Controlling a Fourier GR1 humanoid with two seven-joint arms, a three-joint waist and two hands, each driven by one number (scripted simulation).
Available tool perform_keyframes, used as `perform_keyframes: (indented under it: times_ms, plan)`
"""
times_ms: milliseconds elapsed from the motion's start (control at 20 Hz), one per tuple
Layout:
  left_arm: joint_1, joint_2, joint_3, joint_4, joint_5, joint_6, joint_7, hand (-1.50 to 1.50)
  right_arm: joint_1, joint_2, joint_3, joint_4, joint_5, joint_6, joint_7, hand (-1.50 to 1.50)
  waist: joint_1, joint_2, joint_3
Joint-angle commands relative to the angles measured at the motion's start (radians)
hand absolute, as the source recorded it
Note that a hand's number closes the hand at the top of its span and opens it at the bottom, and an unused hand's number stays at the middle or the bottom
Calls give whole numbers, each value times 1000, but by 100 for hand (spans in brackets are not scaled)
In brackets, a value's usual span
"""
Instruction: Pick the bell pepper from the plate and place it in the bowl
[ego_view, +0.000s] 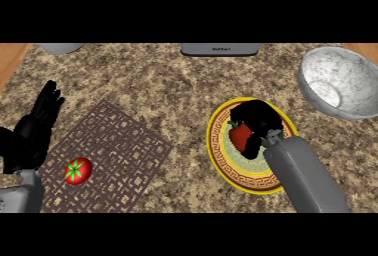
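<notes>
A red bell pepper (239, 136) lies on the yellow-rimmed patterned plate (221, 165) right of centre. My right hand (257, 122) sits over the plate with its fingers curled round the pepper, hiding most of it. A white speckled bowl (339, 85) stands at the upper right, apart from the plate. My left hand (37, 127) rests open at the left edge, fingers pointing up.
A brown patterned mat (111, 150) lies on the granite counter with a red tomato (77, 170) on it. A grey appliance (219, 49) stands at the back centre and a grey vessel (60, 47) at the back left.
</notes>
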Motion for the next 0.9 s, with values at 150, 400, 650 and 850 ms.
perform_keyframes:
  times_ms: [150,400,650,850]
  plan:
    - [-23,-14,2,42,-20,10,-15,0,26,-27,-96,-241,-8,27,168,150,-10,-1,1]
    - [-49,-15,-1,24,-36,36,29,0,8,-99,-183,-456,3,-56,195,150,-30,-5,1]
    - [-4,-12,12,15,-16,9,-2,0,7,-52,-276,-663,-36,-84,306,150,-15,-3,1]
    - [20,-43,-21,-4,-45,19,-14,0,-52,-119,-399,-708,-111,16,340,150,-2,1,1]
